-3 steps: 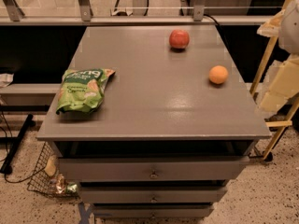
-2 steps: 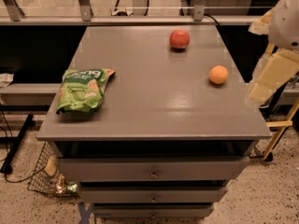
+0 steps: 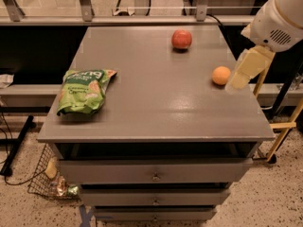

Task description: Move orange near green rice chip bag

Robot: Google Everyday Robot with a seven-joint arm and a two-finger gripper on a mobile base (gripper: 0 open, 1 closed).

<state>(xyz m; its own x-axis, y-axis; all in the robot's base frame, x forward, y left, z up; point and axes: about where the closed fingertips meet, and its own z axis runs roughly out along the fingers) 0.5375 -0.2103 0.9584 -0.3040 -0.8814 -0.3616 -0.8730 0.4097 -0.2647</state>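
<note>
Orange (image 3: 221,75) sits near the right edge of the grey tabletop (image 3: 161,108), well apart from the green rice chip bag (image 3: 85,90) over on the left side. My gripper (image 3: 241,74) hangs just beside the orange on its right, out over the table edge. It's carrying nothing; can't tell whether it's spread or closed from this view.

Step in hand, as I read it: approach and grasp.
- Come in centred over the orange, not from the side. It's round and smooth, so I expect a side nudge to roll it.
- Grip across the widest part, light squeeze.
- Red fruit (image 3: 182,39) is further back and clear of the straight path left.
- Set down on bare table just beside the bag, not on it, and release low so it doesn't roll.
</note>
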